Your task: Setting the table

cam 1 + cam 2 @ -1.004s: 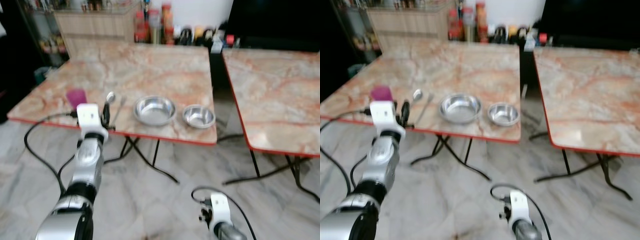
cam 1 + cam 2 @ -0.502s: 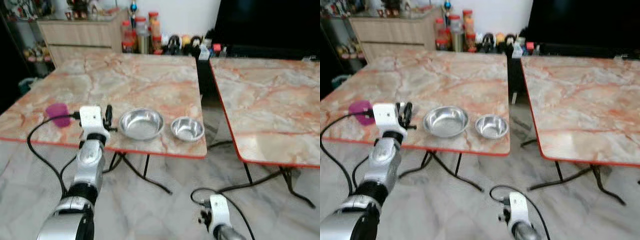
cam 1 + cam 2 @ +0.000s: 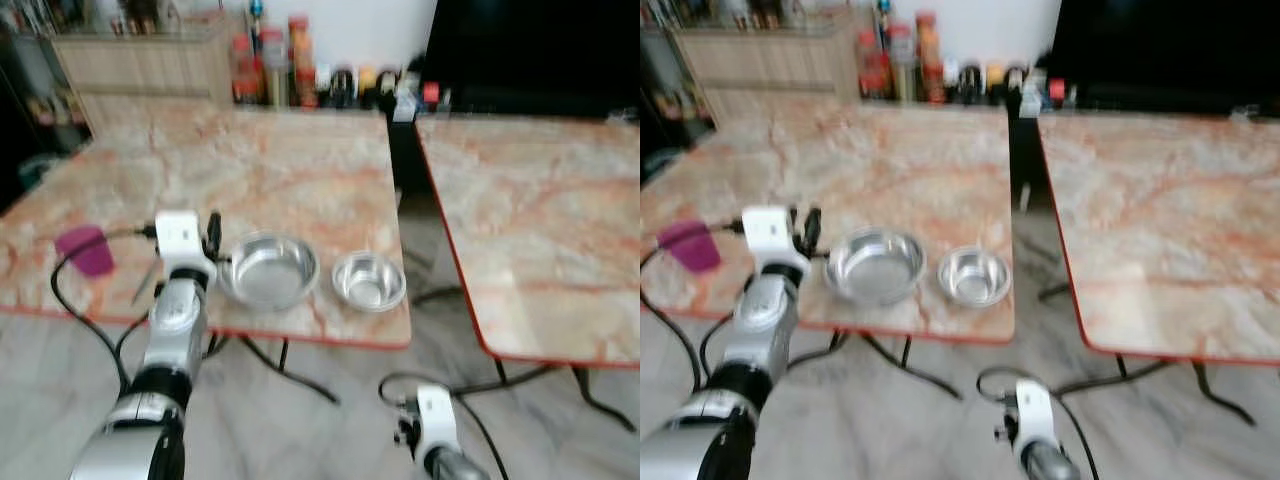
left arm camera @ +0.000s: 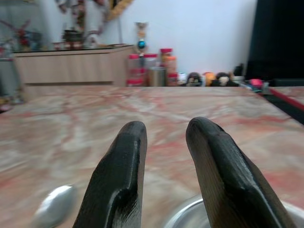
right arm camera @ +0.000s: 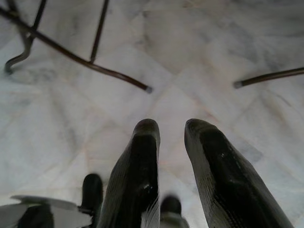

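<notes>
A: While the left end effector (image 3: pixel 212 232) hovers over the near edge of the desk (image 3: pixel 300 170), where do the dishes sit?

B: The large bowl (image 3: pixel 268 270) lies just right of it, and the small bowl (image 3: pixel 369 279) just right of that, both close to the near edge. A spoon (image 4: pixel 53 205) lies left of the fingers, and a pink cup (image 3: pixel 85 249) stands further left.

A: How are the fingers?

B: Spread a little, with nothing between them. The right end effector (image 5: pixel 172 156) hangs low over the floor (image 5: pixel 199 42), likewise slightly parted and empty.

A: How would those bowls handle?

B: They look like thin steel, so I judge them light, stiff and not fragile, but slick. I would pinch the rim, one finger inside and one outside; the smooth curved wall may slip. The spoon is thin and lies flat, so it is hard to get under; the handle is the place to take it.

A: And the cup?

B: Probably light plastic; grip its wall gently.
</notes>
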Tool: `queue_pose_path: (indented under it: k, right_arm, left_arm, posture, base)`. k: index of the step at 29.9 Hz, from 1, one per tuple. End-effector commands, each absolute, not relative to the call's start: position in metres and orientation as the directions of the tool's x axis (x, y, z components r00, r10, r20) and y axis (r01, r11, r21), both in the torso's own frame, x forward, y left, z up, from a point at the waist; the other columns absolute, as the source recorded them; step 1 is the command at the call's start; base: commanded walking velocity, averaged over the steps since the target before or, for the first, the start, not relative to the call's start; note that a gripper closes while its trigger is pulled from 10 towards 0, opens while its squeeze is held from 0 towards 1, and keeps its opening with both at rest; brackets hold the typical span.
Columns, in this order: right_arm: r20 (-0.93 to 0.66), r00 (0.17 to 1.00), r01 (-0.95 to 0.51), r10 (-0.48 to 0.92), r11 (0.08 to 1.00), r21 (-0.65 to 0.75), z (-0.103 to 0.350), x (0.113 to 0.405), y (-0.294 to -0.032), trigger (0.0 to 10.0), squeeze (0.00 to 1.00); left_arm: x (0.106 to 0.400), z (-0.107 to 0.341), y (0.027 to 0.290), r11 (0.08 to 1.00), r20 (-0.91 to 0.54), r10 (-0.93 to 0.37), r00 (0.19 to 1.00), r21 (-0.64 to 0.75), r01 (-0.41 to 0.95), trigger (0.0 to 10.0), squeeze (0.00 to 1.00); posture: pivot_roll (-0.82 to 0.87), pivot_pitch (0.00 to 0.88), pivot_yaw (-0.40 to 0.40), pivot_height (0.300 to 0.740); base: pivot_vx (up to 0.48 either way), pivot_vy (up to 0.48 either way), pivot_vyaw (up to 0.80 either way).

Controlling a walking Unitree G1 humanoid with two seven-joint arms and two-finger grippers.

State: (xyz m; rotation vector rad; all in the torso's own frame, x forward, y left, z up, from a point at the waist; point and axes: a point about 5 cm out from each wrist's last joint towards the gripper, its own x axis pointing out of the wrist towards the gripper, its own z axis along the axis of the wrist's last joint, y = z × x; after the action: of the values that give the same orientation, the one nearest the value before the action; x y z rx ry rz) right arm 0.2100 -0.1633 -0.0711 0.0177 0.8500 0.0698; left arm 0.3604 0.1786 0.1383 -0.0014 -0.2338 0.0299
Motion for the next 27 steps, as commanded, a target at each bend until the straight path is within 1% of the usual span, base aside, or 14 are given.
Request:
queue_pose_path:
  k: [1, 4, 6, 8, 9, 10, 12, 13, 15, 17, 19, 23, 24, 27]
  right_arm:
    - [-0.753, 0.657, -0.045, 0.047, 0.999, 0.023, -0.071, 0.208, -0.172, 10.0, 0.00]
    - [-0.753, 0.657, -0.045, 0.047, 0.999, 0.023, -0.072, 0.208, -0.172, 10.0, 0.00]
    - [-0.754, 0.655, -0.046, 0.049, 0.999, 0.025, -0.072, 0.207, -0.171, 10.0, 0.00]
    - [-0.756, 0.652, -0.047, 0.049, 0.999, 0.024, -0.073, 0.206, -0.171, 10.0, 0.00]
    - [-0.757, 0.651, -0.047, 0.049, 0.999, 0.024, -0.073, 0.205, -0.171, 10.0, 0.00]
    - [-0.759, 0.650, -0.048, 0.049, 0.999, 0.023, -0.073, 0.205, -0.172, 10.0, 0.00]
    - [-0.759, 0.649, -0.048, 0.048, 0.999, 0.023, -0.073, 0.205, -0.172, 10.0, 0.00]
    - [-0.759, 0.649, -0.047, 0.048, 0.999, 0.022, -0.073, 0.204, -0.172, 10.0, 0.00]
    - [-0.759, 0.649, -0.047, 0.048, 0.999, 0.022, -0.073, 0.204, -0.172, 10.0, 0.00]
    - [-0.758, 0.650, -0.047, 0.048, 0.999, 0.023, -0.074, 0.204, -0.171, 10.0, 0.00]
    - [-0.759, 0.650, -0.048, 0.049, 0.999, 0.023, -0.074, 0.204, -0.170, 10.0, 0.00]
    - [-0.763, 0.645, -0.046, 0.050, 0.999, 0.027, -0.075, 0.201, -0.169, 10.0, 0.00]
    - [-0.765, 0.643, -0.044, 0.050, 0.999, 0.028, -0.076, 0.200, -0.168, 10.0, 0.00]
    - [-0.766, 0.640, -0.041, 0.049, 0.999, 0.030, -0.077, 0.199, -0.167, 10.0, 0.00]
  left_arm:
    - [0.362, 0.139, 0.177, 0.999, 0.218, 0.047, 0.975, -0.036, -0.040, 10.0, 0.00]
    - [0.362, 0.136, 0.184, 0.996, 0.194, 0.069, 0.979, -0.062, -0.058, 10.0, 0.00]
    - [0.362, 0.132, 0.192, 0.990, 0.151, 0.102, 0.983, -0.110, -0.086, 10.0, 0.00]
    - [0.361, 0.131, 0.197, 0.985, 0.143, 0.114, 0.983, -0.145, -0.093, 10.0, 1.00]
    - [0.360, 0.130, 0.201, 0.981, 0.135, 0.128, 0.983, -0.163, -0.105, 10.0, 1.00]
    - [0.360, 0.130, 0.206, 0.969, 0.124, 0.151, 0.981, -0.216, -0.121, 10.0, 1.00]
    - [0.360, 0.129, 0.208, 0.965, 0.122, 0.156, 0.980, -0.231, -0.124, 10.0, 1.00]
    - [0.359, 0.127, 0.213, 0.959, 0.093, 0.169, 0.981, -0.244, -0.142, 10.0, 1.00]
    - [0.359, 0.126, 0.214, 0.960, 0.080, 0.168, 0.983, -0.239, -0.144, 10.0, 1.00]
    - [0.360, 0.126, 0.212, 0.970, 0.050, 0.086, 0.995, -0.233, -0.072, 10.0, 1.00]
    - [0.360, 0.126, 0.212, 0.969, 0.040, 0.062, 0.997, -0.241, -0.050, 10.0, 1.00]
    - [0.361, 0.125, 0.207, 0.963, -0.017, -0.063, 0.998, -0.264, 0.056, 10.0, 1.00]
    - [0.361, 0.125, 0.206, 0.963, -0.035, -0.082, 0.996, -0.259, 0.071, 10.0, 1.00]
    - [0.361, 0.123, 0.207, 0.959, -0.064, -0.082, 0.995, -0.275, 0.061, 10.0, 1.00]
  posture:
    - [0.02, 0.000, -0.013, 0.740]
    - [0.02, 0.000, -0.008, 0.740]
    - [0.02, 0.000, -0.007, 0.740]
    - [0.02, 0.000, -0.007, 0.740]
    - [0.03, 0.000, -0.010, 0.740]
    - [0.03, 0.000, -0.010, 0.740]
    - [0.03, 0.000, -0.010, 0.740]
    - [0.03, 0.000, -0.006, 0.740]
    - [0.03, 0.000, -0.004, 0.740]
    - [0.03, 0.000, 0.001, 0.740]
    - [0.03, 0.000, 0.001, 0.740]
    - [0.03, 0.000, 0.013, 0.740]
    - [0.04, 0.000, 0.012, 0.740]
    - [0.04, 0.000, 0.017, 0.740]
  base:
    - [0.000, 0.000, 0.00]
    - [0.000, 0.000, 0.00]
    - [0.000, 0.000, 0.00]
    - [0.000, 0.000, 0.00]
    - [0.000, 0.000, 0.00]
    - [0.000, 0.000, 0.00]
    - [0.000, 0.000, 0.00]
    - [0.000, 0.000, 0.00]
    - [0.000, 0.000, 0.00]
    - [0.000, 0.000, 0.00]
    - [0.000, 0.000, 0.00]
    - [0.000, 0.000, 0.00]
    - [0.000, 0.000, 0.00]
    - [0.000, 0.000, 0.00]
